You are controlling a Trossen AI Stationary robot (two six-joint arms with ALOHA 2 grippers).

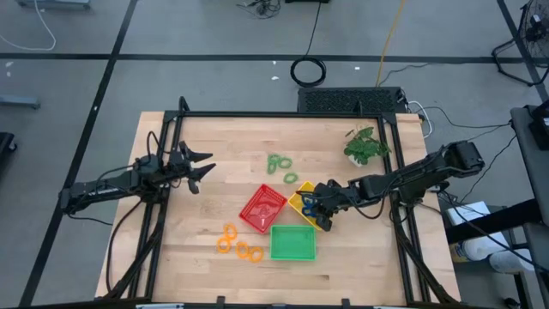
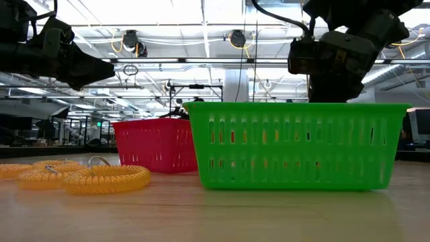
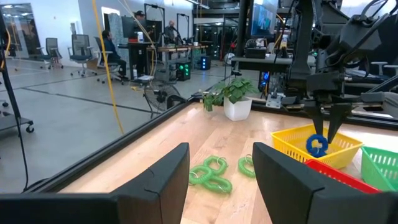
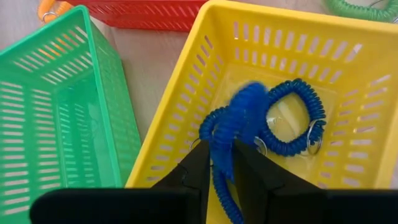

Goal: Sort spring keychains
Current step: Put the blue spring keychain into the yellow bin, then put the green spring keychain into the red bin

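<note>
My right gripper (image 4: 222,152) hangs over the yellow tray (image 1: 300,204), shut on a blue spring keychain (image 4: 239,115). A second blue keychain (image 4: 292,124) lies on that tray's floor. Green keychains (image 1: 279,163) lie on the wood toward the far side of the trays. Orange ones (image 1: 238,245) lie left of the green tray (image 1: 292,243). The red tray (image 1: 262,208) sits tilted beside the yellow one. My left gripper (image 1: 204,169) waits open above the table's left part, touching nothing. My right gripper pinches the blue keychain between its two fingers, on a strand of the coil (image 4: 224,171). The fingers (image 3: 336,124) point down from above. The loop (image 3: 317,145) hangs at the fingertips, lifted clear, just inside the yellow tray's rim.
A potted plant (image 1: 367,146) stands near the far right corner. The three trays crowd the table's middle. Bare wood lies in front of my left gripper (image 3: 221,152), with the green keychains (image 3: 211,174) just beyond it. People sit at desks in the room behind.
</note>
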